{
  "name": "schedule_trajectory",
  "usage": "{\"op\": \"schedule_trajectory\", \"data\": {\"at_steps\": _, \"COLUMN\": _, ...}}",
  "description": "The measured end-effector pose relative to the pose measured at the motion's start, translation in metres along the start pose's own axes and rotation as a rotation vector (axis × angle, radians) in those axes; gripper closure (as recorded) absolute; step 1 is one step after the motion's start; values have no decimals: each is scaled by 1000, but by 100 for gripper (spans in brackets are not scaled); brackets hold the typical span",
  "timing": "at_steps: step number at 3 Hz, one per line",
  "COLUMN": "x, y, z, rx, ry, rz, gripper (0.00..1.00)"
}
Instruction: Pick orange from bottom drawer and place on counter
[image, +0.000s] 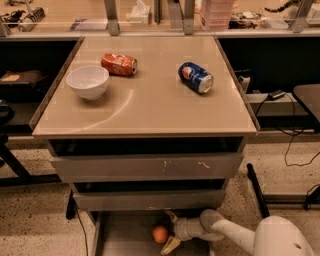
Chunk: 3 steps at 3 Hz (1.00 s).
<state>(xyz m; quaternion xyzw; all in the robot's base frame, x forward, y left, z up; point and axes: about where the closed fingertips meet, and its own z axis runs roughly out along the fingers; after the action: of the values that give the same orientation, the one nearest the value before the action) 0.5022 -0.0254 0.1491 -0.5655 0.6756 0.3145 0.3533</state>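
Because the bottom drawer (125, 241) stands pulled out under the two shut drawer fronts (150, 167), the camera view shows you the orange (160, 234) on its floor, open to a low side approach. The gripper (170, 232) reaches in from the right, spread wide, one finger either side of the fruit's near face, gripping nothing. Treat this as the approach to the grasp. The counter (150, 110) carries a white bowl (87, 81), a red can (119, 64) and a blue can (195, 77); its front looks free for placement
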Motion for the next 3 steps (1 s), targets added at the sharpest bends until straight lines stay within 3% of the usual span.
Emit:
{"op": "schedule_trajectory", "data": {"at_steps": 1, "x": -11, "y": 26, "z": 25, "rx": -19, "ry": 32, "rz": -64, "gripper": 0}}
{"op": "schedule_trajectory", "data": {"at_steps": 2, "x": -11, "y": 30, "z": 28, "rx": -20, "ry": 36, "rz": -68, "gripper": 0}}
{"op": "schedule_trajectory", "data": {"at_steps": 3, "x": -11, "y": 30, "z": 28, "rx": -20, "ry": 36, "rz": -68, "gripper": 20}}
